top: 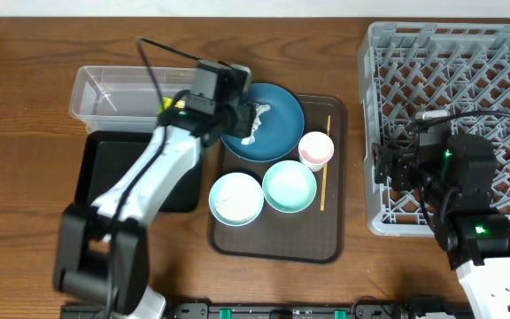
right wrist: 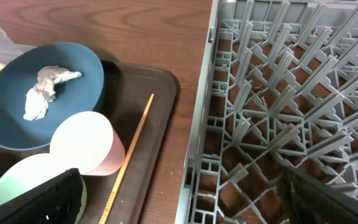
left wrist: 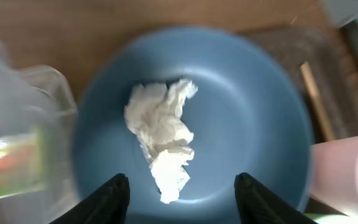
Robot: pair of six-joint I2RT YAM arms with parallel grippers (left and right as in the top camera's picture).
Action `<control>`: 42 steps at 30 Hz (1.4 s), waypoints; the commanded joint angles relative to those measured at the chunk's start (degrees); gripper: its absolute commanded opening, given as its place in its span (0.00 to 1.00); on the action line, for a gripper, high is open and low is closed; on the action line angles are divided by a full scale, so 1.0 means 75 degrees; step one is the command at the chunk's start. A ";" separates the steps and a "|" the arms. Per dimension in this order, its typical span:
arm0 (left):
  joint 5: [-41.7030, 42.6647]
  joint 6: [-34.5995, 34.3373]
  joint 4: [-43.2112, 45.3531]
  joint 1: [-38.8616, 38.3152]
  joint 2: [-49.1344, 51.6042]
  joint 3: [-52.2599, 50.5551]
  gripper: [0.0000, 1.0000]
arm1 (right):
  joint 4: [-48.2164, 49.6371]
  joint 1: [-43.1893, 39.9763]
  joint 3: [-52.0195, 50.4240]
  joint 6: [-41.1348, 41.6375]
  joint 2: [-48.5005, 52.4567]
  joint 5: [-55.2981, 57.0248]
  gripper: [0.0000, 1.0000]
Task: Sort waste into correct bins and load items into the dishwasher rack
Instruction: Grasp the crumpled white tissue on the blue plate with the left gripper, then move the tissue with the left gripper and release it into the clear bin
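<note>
Hovering left hand (left wrist: 182,186), fingers apart, one tissue (left wrist: 160,134), one plate (left wrist: 247,118), two bowls (top: 236,198) (top: 289,186)

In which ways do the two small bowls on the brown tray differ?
The left bowl is filled with something white and grainy, while the right bowl looks empty. The left bowl appears paler blue; the right bowl greener. The right bowl sits close to the pink cup; the left bowl lies farther from it. Both are small, round, upright, on the brown tray.
</note>
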 commanded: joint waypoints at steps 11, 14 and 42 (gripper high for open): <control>-0.0102 0.0154 0.0790 -0.0134 0.1600 0.0038 0.64 | -0.0009 0.0099 0.0163 0.0087 0.0175 -0.0029 0.99; -0.0099 0.0154 0.0787 -0.0134 0.1684 0.0038 0.55 | -0.0009 0.0099 0.0163 0.0085 0.0178 -0.0029 0.99; -0.1559 -0.0017 0.0152 0.0425 -0.1239 0.0050 0.06 | 0.0000 0.0096 0.0163 0.0082 0.0189 -0.0023 0.99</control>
